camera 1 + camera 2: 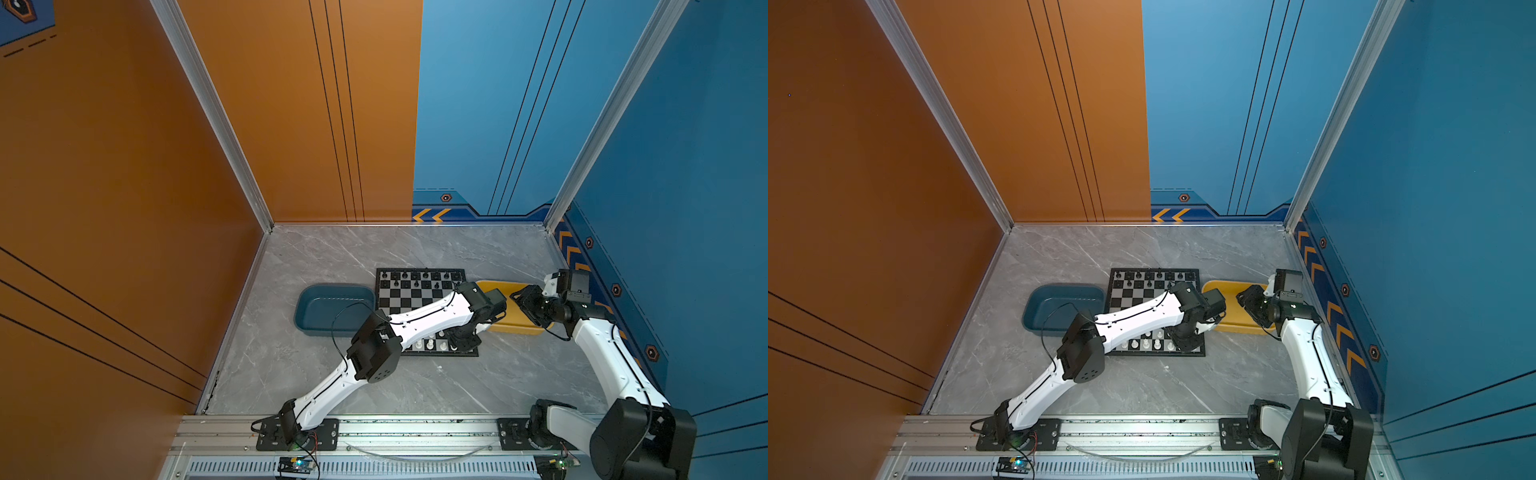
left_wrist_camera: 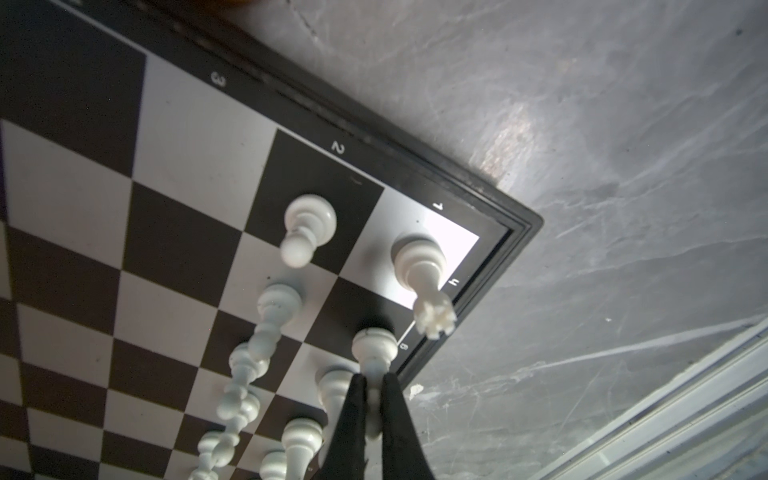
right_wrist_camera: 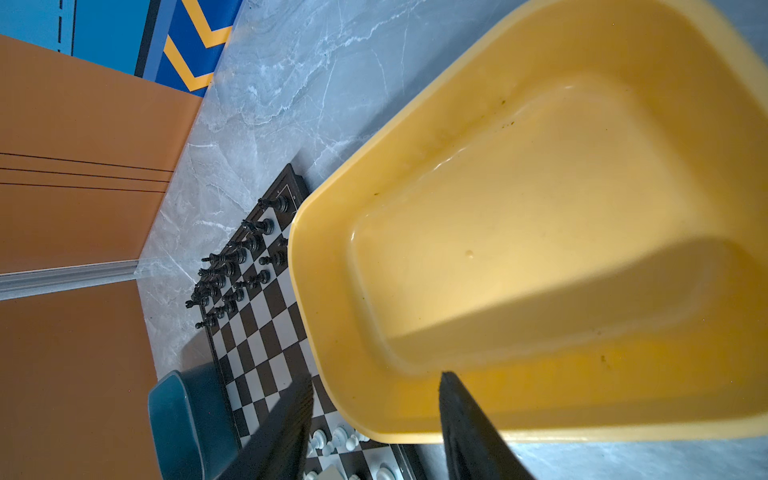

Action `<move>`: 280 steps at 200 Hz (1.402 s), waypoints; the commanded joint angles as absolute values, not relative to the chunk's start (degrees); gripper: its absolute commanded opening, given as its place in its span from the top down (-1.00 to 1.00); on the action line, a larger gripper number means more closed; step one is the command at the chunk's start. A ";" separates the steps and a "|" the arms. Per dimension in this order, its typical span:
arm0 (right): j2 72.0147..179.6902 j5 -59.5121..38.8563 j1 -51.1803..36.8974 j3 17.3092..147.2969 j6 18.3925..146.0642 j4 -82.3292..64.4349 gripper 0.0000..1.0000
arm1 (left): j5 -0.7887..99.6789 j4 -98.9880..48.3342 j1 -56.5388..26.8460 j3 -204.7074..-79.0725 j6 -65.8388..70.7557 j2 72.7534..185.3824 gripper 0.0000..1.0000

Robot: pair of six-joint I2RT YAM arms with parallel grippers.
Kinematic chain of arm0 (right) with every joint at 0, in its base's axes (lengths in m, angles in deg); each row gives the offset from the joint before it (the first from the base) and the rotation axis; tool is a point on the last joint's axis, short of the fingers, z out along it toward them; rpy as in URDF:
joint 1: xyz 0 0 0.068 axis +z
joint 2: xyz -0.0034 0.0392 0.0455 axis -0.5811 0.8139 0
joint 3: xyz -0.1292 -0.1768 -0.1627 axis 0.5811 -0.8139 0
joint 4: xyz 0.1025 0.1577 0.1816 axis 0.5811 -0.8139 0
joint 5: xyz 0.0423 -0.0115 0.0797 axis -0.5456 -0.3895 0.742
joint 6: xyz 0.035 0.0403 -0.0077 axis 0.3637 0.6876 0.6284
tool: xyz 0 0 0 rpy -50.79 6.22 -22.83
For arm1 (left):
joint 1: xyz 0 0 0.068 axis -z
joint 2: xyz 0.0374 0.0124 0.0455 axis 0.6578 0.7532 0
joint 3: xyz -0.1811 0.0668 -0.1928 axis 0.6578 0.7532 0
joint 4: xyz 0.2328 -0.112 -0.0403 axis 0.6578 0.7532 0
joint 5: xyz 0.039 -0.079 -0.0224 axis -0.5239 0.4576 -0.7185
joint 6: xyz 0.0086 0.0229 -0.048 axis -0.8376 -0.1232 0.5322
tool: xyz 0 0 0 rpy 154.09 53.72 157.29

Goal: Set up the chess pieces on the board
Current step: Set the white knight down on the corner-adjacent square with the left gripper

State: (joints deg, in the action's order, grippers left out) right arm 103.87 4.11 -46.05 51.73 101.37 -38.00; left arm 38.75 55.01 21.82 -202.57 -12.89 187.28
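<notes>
Flat square chessboard [image 1: 415, 299], black and silvery-white squares with a thin black frame, lies mid-table on the grey marble tabletop [image 1: 332, 257]. In both top views it sits between a dark teal plastic tray [image 1: 336, 287] on its left and a yellow plastic tray [image 1: 515, 331] on its right. Glossy black pieces [image 1: 419, 276] stand in the two far rows. Small white pieces [image 1: 430, 344] stand along the near edge, partly hidden by the left arm, which lies diagonally across the board. Left gripper [image 2: 372, 380] is over the board's near right corner. In the left wrist view its black fingers [image 2: 353, 415] are pinched tight on the stem of a white piece [image 2: 373, 347]. That piece's round base is at the dark edge-row square next to the corner; can't tell if it's fully seated or what type it is, since the fingers hide the top. White rook [image 2: 419, 266] stands upright on the light corner square just beside it. White pawn [image 2: 309, 220] stands upright on the dark square in the row marked 2, next to the rook. Right gripper [image 3: 376, 378] hangs over the yellow tray, jaws well apart, gripping nothing, off the board's right side.
</notes>
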 commanded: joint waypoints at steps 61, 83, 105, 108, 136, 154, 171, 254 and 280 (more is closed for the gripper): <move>104.19 5.20 -46.51 50.60 100.74 -36.87 -0.04 | 37.85 56.33 21.73 -204.27 -13.27 189.48 0.93; 104.26 5.28 -46.51 50.63 100.74 -36.86 -0.04 | 37.96 56.33 21.79 -204.36 -13.27 189.57 0.89; 104.29 5.36 -46.51 50.70 100.74 -36.78 -0.04 | 37.96 56.41 21.79 -204.36 -13.42 189.56 0.84; 104.26 5.31 -46.51 50.61 100.74 -36.78 -0.04 | 37.92 56.41 21.75 -204.36 -13.40 189.53 0.84; 104.38 5.39 -46.51 50.58 100.74 -36.74 -0.04 | 37.88 56.41 21.77 -204.45 -13.36 189.57 0.74; 104.33 5.37 -46.51 50.64 100.74 -36.77 -0.04 | 37.79 56.41 21.79 -204.54 -13.31 189.66 0.65; 104.29 5.37 -46.51 50.49 100.72 -36.78 -0.04 | 37.79 56.41 21.80 -204.54 -13.27 189.66 0.60; 103.90 5.37 -46.60 50.38 100.74 -36.78 -0.04 | 37.51 56.41 21.79 -204.63 -13.29 189.51 0.51; 103.86 5.37 -46.60 50.32 100.83 -36.78 -0.04 | 37.35 56.50 21.79 -204.76 -13.19 189.40 0.48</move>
State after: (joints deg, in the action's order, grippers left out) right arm 103.90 4.96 -46.09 51.09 101.37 -37.61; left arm 38.55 55.01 21.82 -203.12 -12.89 189.14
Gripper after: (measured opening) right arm 0.520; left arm 0.253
